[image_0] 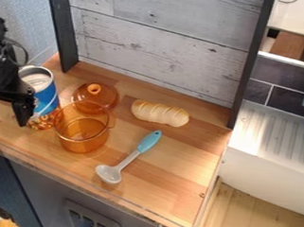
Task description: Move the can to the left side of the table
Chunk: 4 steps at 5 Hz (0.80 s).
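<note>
Pictured at left of frame, on the left part of a wooden tabletop (pixel 171 182): a blue can (pixel 47 91), upright, with a pale, round top framed by a bright rim. On its wrapper, blue above and a patch of orange and red lower down; any lettering too small to make out. Just beside it, at the left edge of frame, a black gripper (pixel 6 113), hanging down with fingers apart, one of them overlapping the can's left side in this view. Impossible to tell from this angle whether touching the can.

Right of the can and nearer the camera, a see-through amber pot (pixel 82 140), with an amber lid (pixel 99 101) behind it, knob up. Near the center of frame, a scored bread loaf (pixel 159 114); below it, a spoon (pixel 128 158) lying at a slant, turquoise handle toward the upper right, pale bowl toward the lower left.

Across the top of frame, behind the tabletop, a panel of weathered gray planks (pixel 164 38) between dark posts. At right of frame, a white ribbed drainboard (pixel 271 132) below dark tiles (pixel 286 100). At the lower left of frame, a gray socket plate (pixel 74 210).
</note>
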{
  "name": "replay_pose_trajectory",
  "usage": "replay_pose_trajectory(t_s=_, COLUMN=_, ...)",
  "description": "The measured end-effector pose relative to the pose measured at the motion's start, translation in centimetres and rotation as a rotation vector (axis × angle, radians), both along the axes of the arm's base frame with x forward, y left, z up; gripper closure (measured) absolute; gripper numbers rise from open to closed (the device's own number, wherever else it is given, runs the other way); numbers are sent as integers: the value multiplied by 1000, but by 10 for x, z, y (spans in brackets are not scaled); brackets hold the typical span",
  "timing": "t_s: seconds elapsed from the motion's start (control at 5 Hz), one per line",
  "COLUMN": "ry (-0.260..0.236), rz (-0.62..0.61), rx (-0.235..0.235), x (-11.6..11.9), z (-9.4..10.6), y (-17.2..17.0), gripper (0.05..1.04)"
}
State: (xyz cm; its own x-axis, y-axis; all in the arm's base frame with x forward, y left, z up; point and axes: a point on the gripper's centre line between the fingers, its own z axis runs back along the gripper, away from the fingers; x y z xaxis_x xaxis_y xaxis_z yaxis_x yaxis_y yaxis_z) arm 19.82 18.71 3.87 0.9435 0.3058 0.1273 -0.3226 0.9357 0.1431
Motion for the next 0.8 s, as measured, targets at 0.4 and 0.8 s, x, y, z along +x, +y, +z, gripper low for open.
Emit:
replay_pose_trajectory(t_s=0.4, ry=27, rz=41, rx=-7, x=30, z=-12, y=2, gripper=83)
replay_pose_trajectory(t_s=0.8, ry=39, rz=75, rx=7, x=49, z=-26, y=10, gripper=83)
